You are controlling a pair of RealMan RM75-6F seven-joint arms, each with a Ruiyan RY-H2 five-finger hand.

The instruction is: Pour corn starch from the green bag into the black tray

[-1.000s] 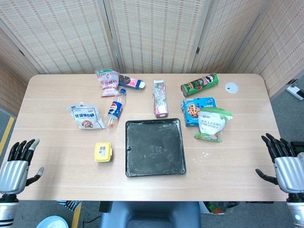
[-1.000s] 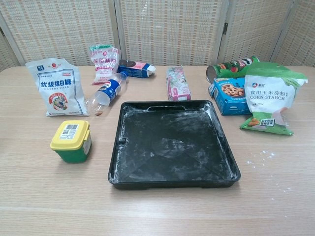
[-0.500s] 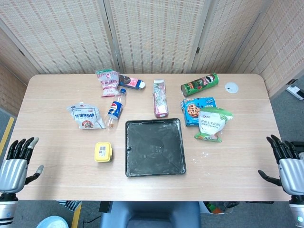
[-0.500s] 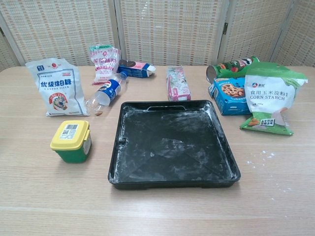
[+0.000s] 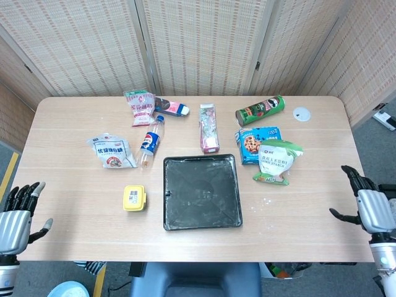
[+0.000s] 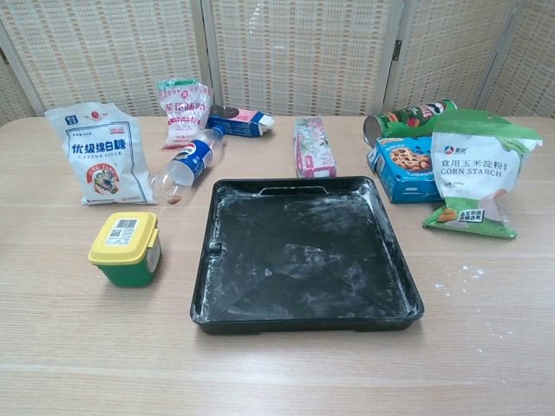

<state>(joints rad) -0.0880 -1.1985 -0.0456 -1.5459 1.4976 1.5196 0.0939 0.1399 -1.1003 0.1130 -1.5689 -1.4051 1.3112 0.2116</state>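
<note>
The black tray (image 5: 202,192) sits near the front middle of the desk (image 5: 74,124), its floor smeared with white powder. The green bag (image 5: 276,161) of corn starch lies to the tray's right, leaning on a blue cookie box (image 5: 253,143), with a green chip can (image 5: 259,110) on its side just behind the box. A few white specks dot the desk in front of the bag.

Only the head view shows the hands. The left hand (image 5: 13,216) hangs off the desk's front left corner, fingers spread and holding nothing. The right hand (image 5: 366,207) sits off the front right edge, fingers apart and also holding nothing, well apart from the bag. The head view alone also shows a small white disc (image 5: 301,113) near the far right corner.

The chest view shows neither hand, but it brings the goods close: the bag's label reads CORN STARCH, and the powder streaks in the tray are plainer. A yellow-lidded green tub (image 6: 127,249) stands left of the tray, a white sugar bag (image 6: 98,152) behind it, and a cola bottle (image 6: 188,163) lies on its side between the sugar bag and the tray. A pink carton (image 6: 313,147) lies just behind the tray's far edge, and a pink-and-white packet (image 6: 184,111) and a flat pink and blue pack (image 6: 240,120) lie at the back
</note>
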